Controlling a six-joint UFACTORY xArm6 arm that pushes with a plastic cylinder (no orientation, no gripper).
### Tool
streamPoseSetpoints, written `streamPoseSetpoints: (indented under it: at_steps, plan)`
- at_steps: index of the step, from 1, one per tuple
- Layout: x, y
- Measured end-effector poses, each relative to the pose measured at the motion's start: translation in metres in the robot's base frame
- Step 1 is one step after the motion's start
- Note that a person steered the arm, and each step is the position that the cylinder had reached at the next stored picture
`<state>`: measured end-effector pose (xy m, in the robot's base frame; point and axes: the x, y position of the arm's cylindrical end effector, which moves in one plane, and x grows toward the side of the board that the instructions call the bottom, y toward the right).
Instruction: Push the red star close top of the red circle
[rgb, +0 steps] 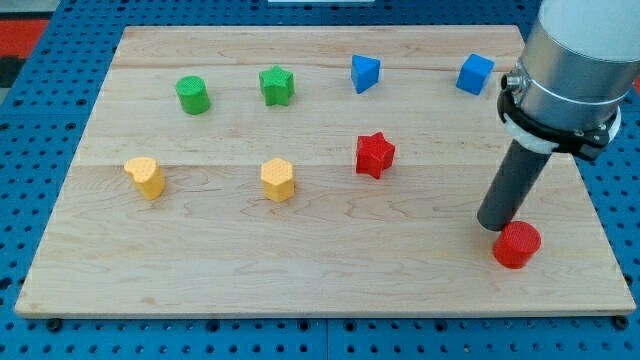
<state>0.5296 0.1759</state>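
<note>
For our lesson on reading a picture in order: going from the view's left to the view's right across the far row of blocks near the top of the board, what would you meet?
green cylinder → green star → blue triangular block → blue cube

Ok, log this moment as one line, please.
my tip beside red circle, upper left | red star unmoved, far left of circle | push not started

Pale wood-grain desk (330, 270) over blue pegboard (30, 180); red star (375, 154) and red circle (517, 245), green cylinder (193, 95) and green star (277, 85), two yellow blocks (146, 177) (278, 180), blue triangle (364, 73), blue cube (475, 74), dark rod (510, 190)
</note>
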Motion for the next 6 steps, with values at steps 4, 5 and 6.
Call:
streamPoseSetpoints:
  at_steps: [4,5,6]
  plan:
    - [-0.117,-0.068]
    - [-0.133,-0.101]
    - [-0.131,-0.135]
